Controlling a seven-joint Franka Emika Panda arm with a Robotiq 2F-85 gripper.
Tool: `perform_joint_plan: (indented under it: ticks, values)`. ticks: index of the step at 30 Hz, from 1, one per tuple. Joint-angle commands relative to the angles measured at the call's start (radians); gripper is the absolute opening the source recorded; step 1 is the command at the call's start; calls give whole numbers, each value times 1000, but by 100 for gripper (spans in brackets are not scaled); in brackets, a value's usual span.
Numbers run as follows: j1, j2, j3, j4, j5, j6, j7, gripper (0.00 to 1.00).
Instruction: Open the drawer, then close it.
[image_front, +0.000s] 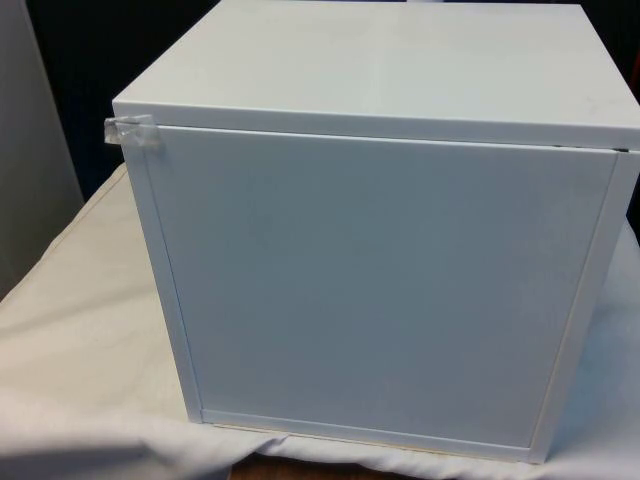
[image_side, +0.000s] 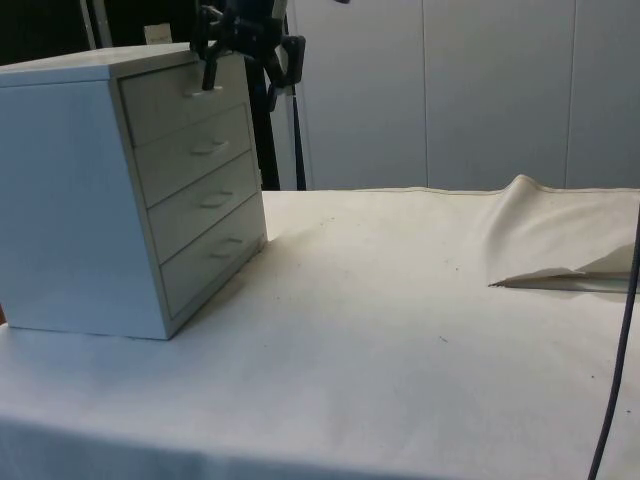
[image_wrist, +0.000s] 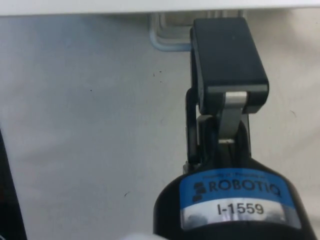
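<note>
A white chest of drawers (image_side: 80, 200) stands on the table with its plain back (image_front: 380, 280) towards the front view. In the side view its front has several drawers, all flush and shut, each with a small handle. My black gripper (image_side: 210, 72) hangs at the chest's top front edge, right at the top drawer's handle (image_side: 200, 92). In the wrist view the gripper (image_wrist: 222, 50) points down past the stacked handles (image_wrist: 167, 37) that stick out from the chest front, with the white cloth (image_wrist: 90, 125) far below. Contact with the handle is hidden.
The white tablecloth (image_side: 400, 320) spreads in front of the drawers. A raised fold of cloth (image_side: 560, 240) lies at the side view's right. A black cable (image_side: 620, 350) hangs at that view's right edge. Clear tape (image_front: 135, 130) sticks to the chest's back corner.
</note>
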Motion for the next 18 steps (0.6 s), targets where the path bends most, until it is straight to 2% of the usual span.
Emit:
perform_joint_plan:
  ticks: [1,2,3,12,13,14,18]
  values:
    - [2,0,1,-9,16,24,-12,100]
    - [0,0,0,-3,3,3,-2,100]
    - [2,1,1,-10,15,26,-12,100]
    - [0,14,5,-9,-5,34,3,100]
    - [1,12,6,-8,4,17,-1,100]
    - [0,14,5,-9,-6,36,3,100]
    - [0,14,4,-9,-8,42,5,100]
